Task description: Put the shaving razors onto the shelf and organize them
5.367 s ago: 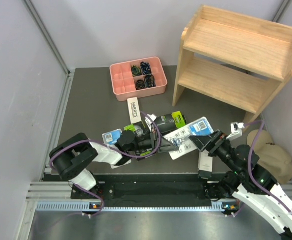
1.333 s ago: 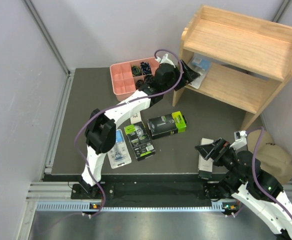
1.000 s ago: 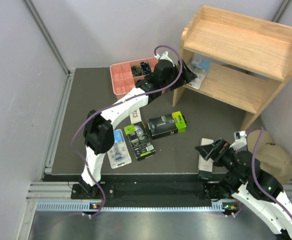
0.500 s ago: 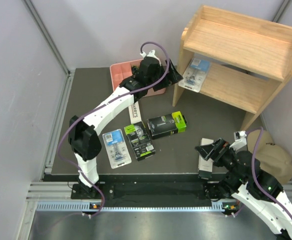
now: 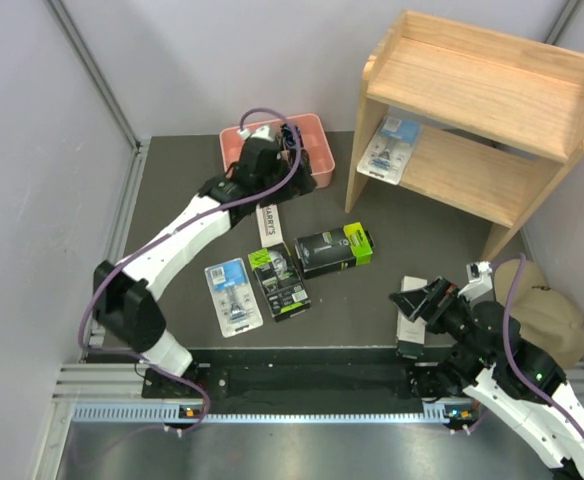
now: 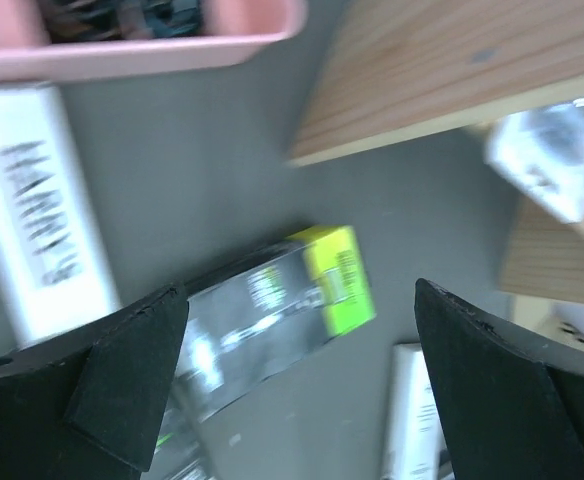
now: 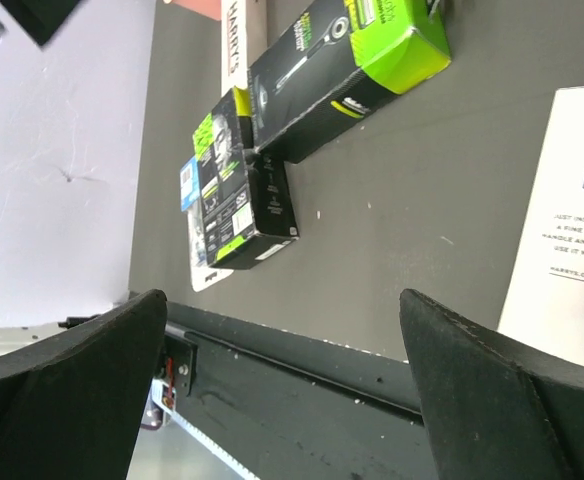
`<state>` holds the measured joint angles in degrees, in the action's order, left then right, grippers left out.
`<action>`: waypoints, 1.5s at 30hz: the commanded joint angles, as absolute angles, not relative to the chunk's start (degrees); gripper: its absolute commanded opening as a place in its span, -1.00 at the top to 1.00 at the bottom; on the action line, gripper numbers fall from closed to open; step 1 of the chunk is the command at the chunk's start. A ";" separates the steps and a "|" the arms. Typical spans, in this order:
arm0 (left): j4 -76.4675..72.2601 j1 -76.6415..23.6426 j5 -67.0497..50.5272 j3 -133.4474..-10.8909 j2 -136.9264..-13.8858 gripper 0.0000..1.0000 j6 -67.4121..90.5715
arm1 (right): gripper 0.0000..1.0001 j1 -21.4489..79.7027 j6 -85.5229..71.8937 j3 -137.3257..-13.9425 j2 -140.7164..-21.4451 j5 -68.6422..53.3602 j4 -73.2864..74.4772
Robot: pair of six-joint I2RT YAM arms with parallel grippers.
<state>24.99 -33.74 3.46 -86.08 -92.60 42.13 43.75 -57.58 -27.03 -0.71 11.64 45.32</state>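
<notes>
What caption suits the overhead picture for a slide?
One blister pack rests on the wooden shelf, lower tier; other razor packs lie on the table.

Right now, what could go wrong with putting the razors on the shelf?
The clear pack sits right at the left front corner of the shelf, so it may slip off or get bumped by the next one. One black box lies close against the other black box; grabbing one may push the other. The white box by the right hand lies near the table's front edge and could get knocked off.
</notes>
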 commanded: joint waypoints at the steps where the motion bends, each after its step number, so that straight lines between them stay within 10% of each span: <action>1: 27.41 -31.56 9.04 -76.85 -82.28 -0.98 41.74 | -0.97 44.03 -55.73 -27.25 -3.30 8.97 40.70; 22: 45.89 -30.85 17.49 -40.18 -52.48 -0.82 58.18 | -0.97 44.03 -53.79 -25.49 -26.09 -2.46 19.00; 45: 34.02 -30.85 17.84 -33.40 -61.60 -0.39 54.76 | -0.97 44.03 -55.99 -22.68 -24.43 -3.78 18.10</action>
